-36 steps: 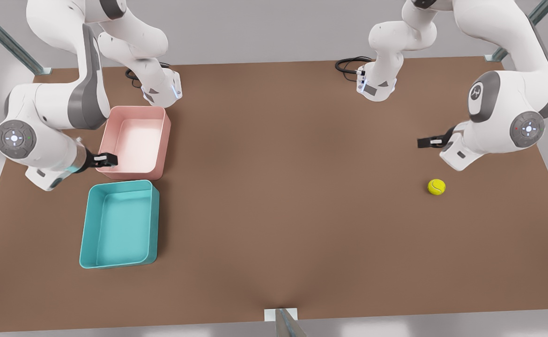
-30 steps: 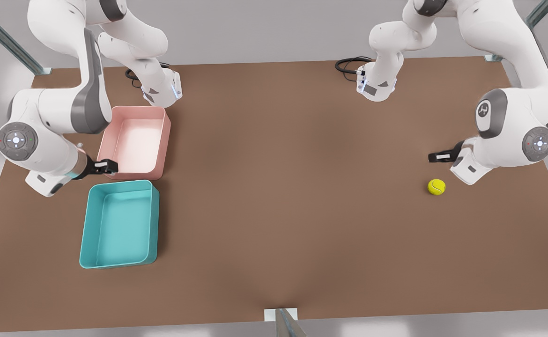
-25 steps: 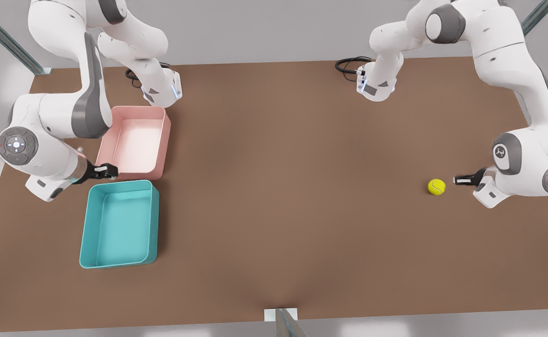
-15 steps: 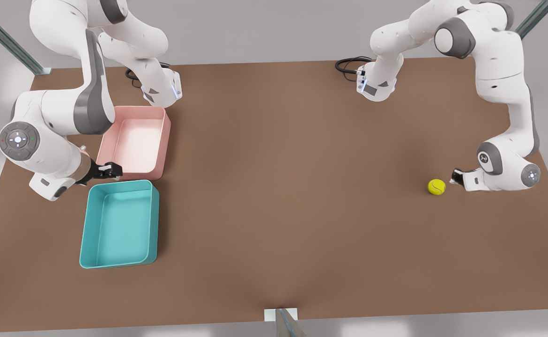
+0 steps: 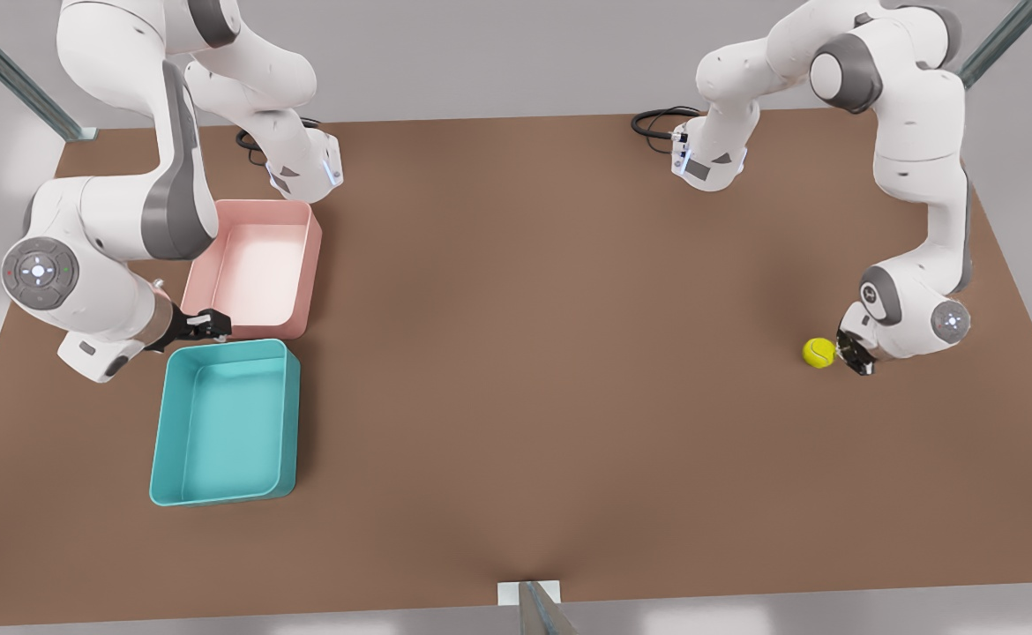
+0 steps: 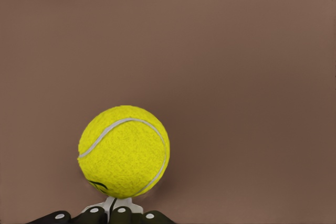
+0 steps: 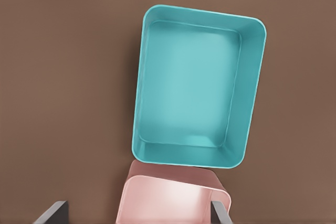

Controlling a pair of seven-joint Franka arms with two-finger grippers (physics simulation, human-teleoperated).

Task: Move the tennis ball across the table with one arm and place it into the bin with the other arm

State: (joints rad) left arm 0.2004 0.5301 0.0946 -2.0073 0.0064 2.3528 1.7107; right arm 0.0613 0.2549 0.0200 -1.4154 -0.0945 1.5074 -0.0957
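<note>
Left hand [image 5: 844,351] has descended to the worktop [image 5: 516,353], fingers together, touching the tennis ball [image 5: 818,353] at frame right: expect a push. Right hand [image 5: 213,323], spread, waits beside the bin [image 5: 163,441].

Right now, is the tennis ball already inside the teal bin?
No. In the front view the tennis ball lies on the table beside the left pincer, far from the teal bin.
</note>
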